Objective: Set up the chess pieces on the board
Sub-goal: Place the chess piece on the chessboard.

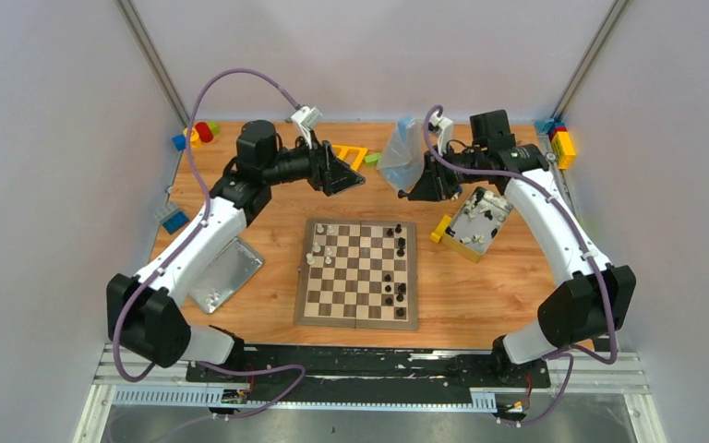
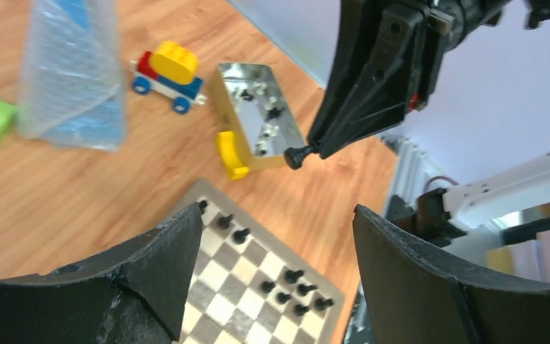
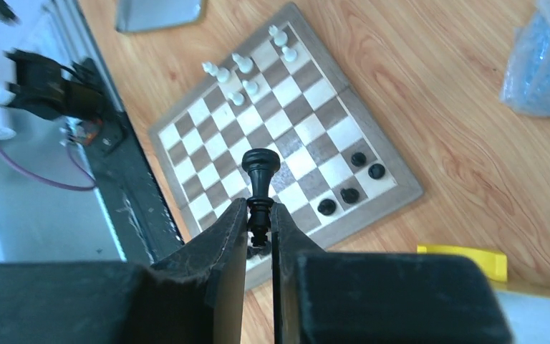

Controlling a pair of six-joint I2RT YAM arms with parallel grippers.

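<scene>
The board point(image 1: 355, 320) lies mid-table, with a few white chess pieces point(image 1: 323, 242) near its far left and several black ones point(image 1: 397, 277) along its right side. My right gripper point(image 1: 413, 194) hangs above the table beyond the board's far right corner. In the right wrist view this gripper point(image 3: 259, 208) is shut on a black chess piece point(image 3: 260, 168) that sticks out past the fingertips. My left gripper point(image 1: 346, 175) hovers beyond the board's far left, facing the right one. Its jaws point(image 2: 279, 209) stand wide open with nothing between them, and the held black piece point(image 2: 297, 155) shows ahead.
A yellow-sided tin box point(image 1: 474, 224) with more pieces sits right of the board. A silver lid point(image 1: 226, 274) lies to the left. A clear plastic bag point(image 1: 402, 152) stands at the back, with toy blocks at the far corners point(image 1: 198, 134) point(image 1: 558, 143).
</scene>
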